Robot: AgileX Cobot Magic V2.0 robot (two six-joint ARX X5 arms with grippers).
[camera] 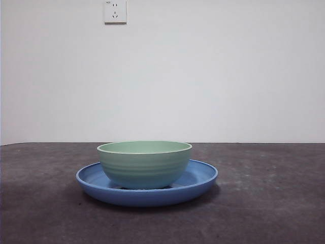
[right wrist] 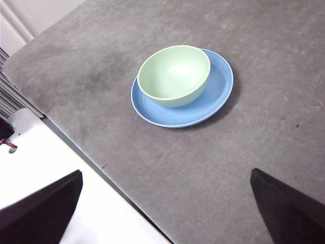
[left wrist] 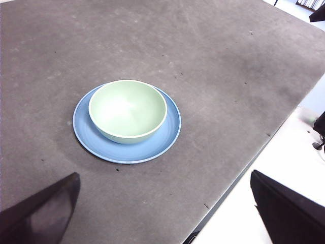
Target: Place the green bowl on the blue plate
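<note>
The green bowl [camera: 144, 163] stands upright on the blue plate [camera: 203, 175], a little off the plate's centre. Both also show in the left wrist view, bowl [left wrist: 128, 111] on plate [left wrist: 170, 129], and in the right wrist view, bowl [right wrist: 174, 75] on plate [right wrist: 218, 91]. My left gripper [left wrist: 167, 213] is open and empty, held high and well away from the dishes. My right gripper [right wrist: 167, 213] is open and empty too, high above the table's edge. Neither gripper shows in the front view.
The dark grey table [camera: 264, 203] carries only the plate and bowl. Its edge [left wrist: 238, 175] runs near the left gripper, and the same edge [right wrist: 76, 147] near the right one. A white wall with a socket [camera: 115, 11] stands behind.
</note>
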